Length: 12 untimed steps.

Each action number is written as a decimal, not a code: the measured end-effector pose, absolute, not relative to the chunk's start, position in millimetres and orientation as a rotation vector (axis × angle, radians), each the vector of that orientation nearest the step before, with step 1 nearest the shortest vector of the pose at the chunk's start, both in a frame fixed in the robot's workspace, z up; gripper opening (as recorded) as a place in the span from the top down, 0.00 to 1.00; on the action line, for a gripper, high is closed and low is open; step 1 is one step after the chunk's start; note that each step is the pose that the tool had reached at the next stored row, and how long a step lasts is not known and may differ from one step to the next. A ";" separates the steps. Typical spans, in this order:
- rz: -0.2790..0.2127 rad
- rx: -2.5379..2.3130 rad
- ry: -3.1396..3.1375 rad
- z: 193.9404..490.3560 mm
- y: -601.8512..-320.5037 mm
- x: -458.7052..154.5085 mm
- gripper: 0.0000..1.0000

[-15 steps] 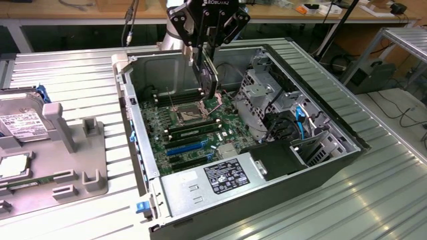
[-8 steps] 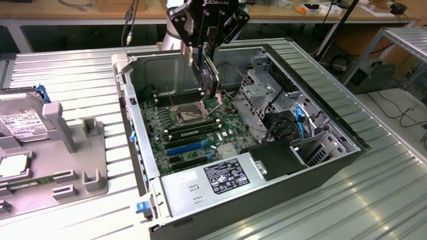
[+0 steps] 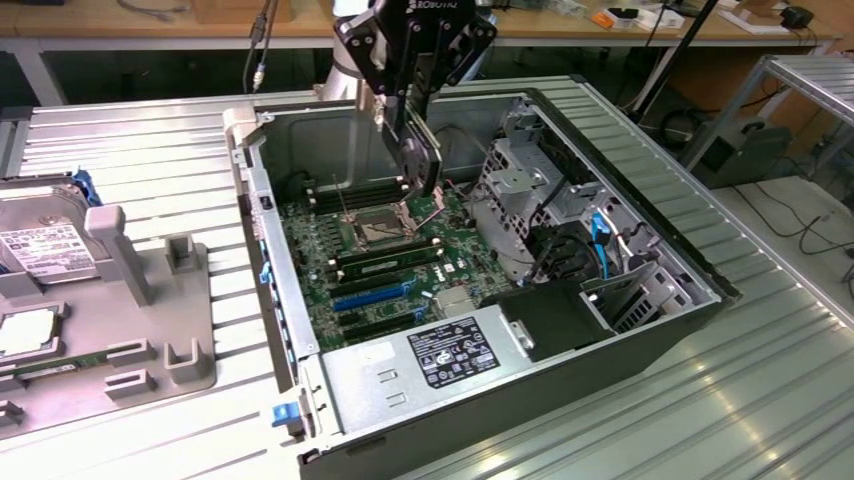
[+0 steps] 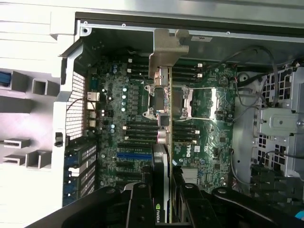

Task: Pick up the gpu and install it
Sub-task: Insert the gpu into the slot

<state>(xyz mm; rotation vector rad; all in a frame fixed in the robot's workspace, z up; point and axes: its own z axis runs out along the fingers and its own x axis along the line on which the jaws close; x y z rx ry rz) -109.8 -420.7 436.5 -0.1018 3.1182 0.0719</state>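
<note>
My gripper (image 3: 407, 95) is shut on the gpu (image 3: 424, 160), a thin card that hangs edge-down over the open computer case (image 3: 694, 270). In the exterior view its lower end hovers high above the motherboard (image 3: 387, 250), near the processor socket. The wrist view looks along the gpu (image 4: 164, 118) edge-on. Its silver bracket (image 4: 167, 47) is at the far end and the black fingers (image 4: 142, 202) clamp it on both faces. The blue expansion slots (image 4: 135, 155) lie on the board beside the card's line, and they sit nearer the power supply in the exterior view (image 3: 374, 295).
A grey parts tray (image 3: 147, 290) stands at the exterior view's left with a labelled hard drive (image 3: 40, 250) on it. Inside the case are a power supply (image 3: 454, 360), a metal drive cage (image 3: 527, 190) and blue cables (image 3: 601, 245). The case rests on a ribbed metal table (image 3: 747, 380).
</note>
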 end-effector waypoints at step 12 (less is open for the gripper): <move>0.073 -0.256 3.112 436.6 -420.7 -109.8 0.73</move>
